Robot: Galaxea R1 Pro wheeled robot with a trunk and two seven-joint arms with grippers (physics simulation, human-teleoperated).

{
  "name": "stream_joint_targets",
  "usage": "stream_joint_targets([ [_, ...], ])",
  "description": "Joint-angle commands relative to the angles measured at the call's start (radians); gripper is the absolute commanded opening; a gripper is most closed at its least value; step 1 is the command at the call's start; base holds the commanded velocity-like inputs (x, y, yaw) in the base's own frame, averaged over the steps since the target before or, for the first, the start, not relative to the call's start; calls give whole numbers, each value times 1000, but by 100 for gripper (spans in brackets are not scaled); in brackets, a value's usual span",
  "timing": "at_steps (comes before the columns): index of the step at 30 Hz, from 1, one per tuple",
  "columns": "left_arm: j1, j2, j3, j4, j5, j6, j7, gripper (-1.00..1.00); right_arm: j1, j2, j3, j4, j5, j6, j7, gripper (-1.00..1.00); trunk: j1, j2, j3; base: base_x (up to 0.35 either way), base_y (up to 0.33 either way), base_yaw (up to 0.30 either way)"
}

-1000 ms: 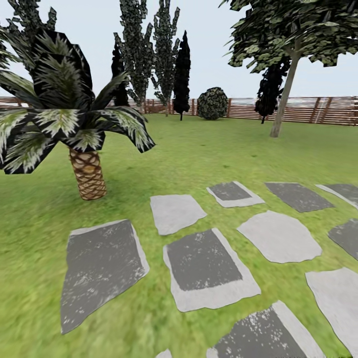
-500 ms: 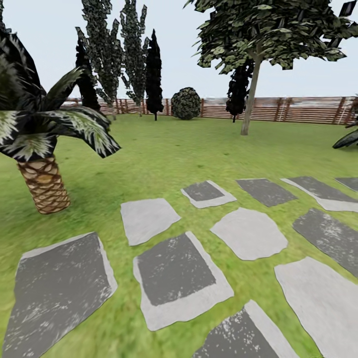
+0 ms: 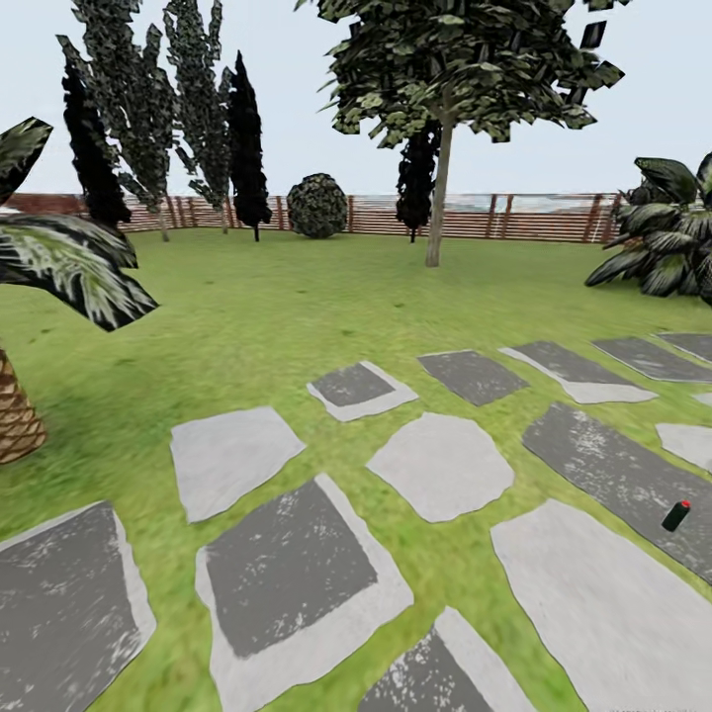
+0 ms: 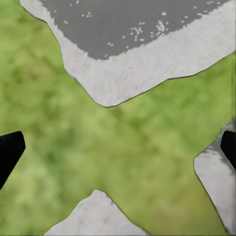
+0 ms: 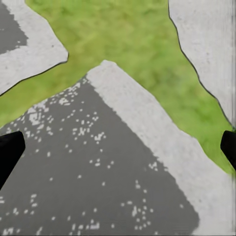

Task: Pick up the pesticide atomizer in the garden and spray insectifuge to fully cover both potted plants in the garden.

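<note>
Both pincers sit wide apart with nothing between them, judging by the wrist cams, so no grab has started yet.

Head view first: the pesticide atomizer [image 3: 675, 515] is a tiny dark bottle with a red bit on top, standing upright on a dark stepping stone [image 3: 623, 475] out at about 4 o'clock, close to the edge of the picture. Lawn [image 3: 297, 307] runs back to the brown fence [image 3: 514, 218] at 12 o'clock, a tree [image 3: 435, 188] stands in front of it, a palm [image 3: 40, 287] sits at 9 o'clock and a dark leafy shrub [image 3: 663, 247] at 2 o'clock. I can't pick out either low rosette pot plant from here.

Left wrist view: left gripper [image 4: 118, 147] hangs over grass where pale stone corners meet, both black fingertips [image 4: 9, 147] out at the frame edges.

Right wrist view: right gripper [image 5: 118, 147] is over a dark speckled slab [image 5: 88, 167] with a pale border, fingertips [image 5: 9, 147] just as far apart.

What could go wrong, imo: the bottle is small, standing up and right at the frame edge, so a bit of turning back left could drop it out of sight. A sloppy reach on an upright bottle on hard stone could nudge it so it rolls off onto the grass. Also that big shrub could get mistaken for a spray target.
</note>
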Motion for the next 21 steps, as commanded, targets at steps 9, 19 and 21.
stream_joint_targets([
  [9,1,0,1,0,0,-3,0,100,-1,0,0,2,1,-3,0,100,0,0,-1,241,-197,-300],
  [19,1,0,1,0,0,-3,0,100,0,0,0,3,1,-3,0,100,0,0,-1,241,-197,-300],
  [21,1,1,2,0,0,-3,0,100,-1,0,-1,3,1,-3,-1,100,0,0,-1,241,-197,-300],
])
